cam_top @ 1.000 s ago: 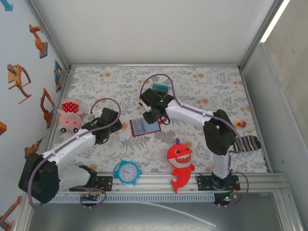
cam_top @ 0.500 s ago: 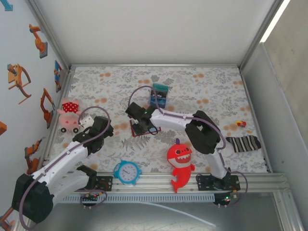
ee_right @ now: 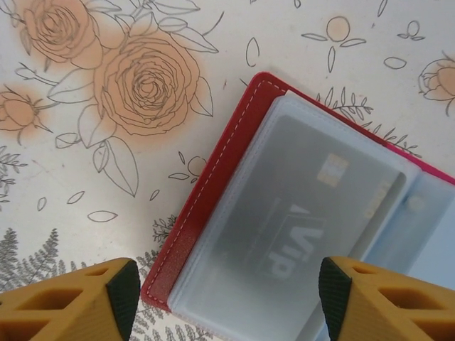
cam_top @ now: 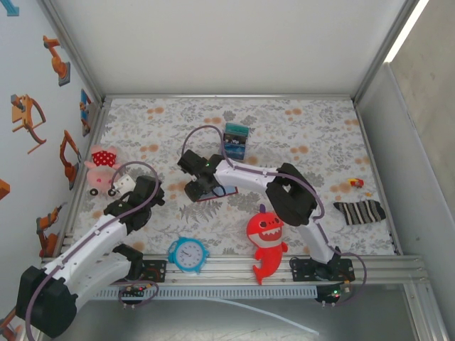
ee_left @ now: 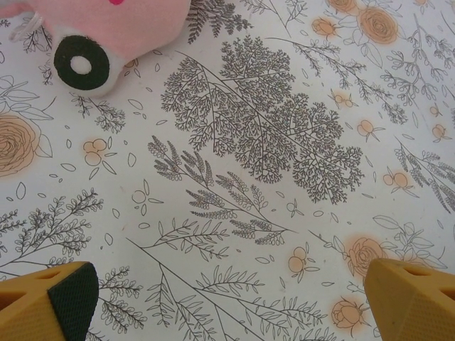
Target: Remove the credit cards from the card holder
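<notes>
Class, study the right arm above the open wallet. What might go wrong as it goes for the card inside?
The grey card sits under a clear sleeve in the red wallet; the open right pincer may pinch sleeve and card together and lift the wallet. Nothing pins the wallet down: the left pincer hovers open over the cloth by the pink toy, so the wallet may slide.

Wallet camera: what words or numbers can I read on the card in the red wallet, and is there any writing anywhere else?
"ViP": on the grey card under the clear sleeve of the open red wallet.
Raised marks further right on that card: too blurred to read.
Numbers on the clock face: too small to read.
Print on the teal-and-blue box on the table: too small to read.
</notes>
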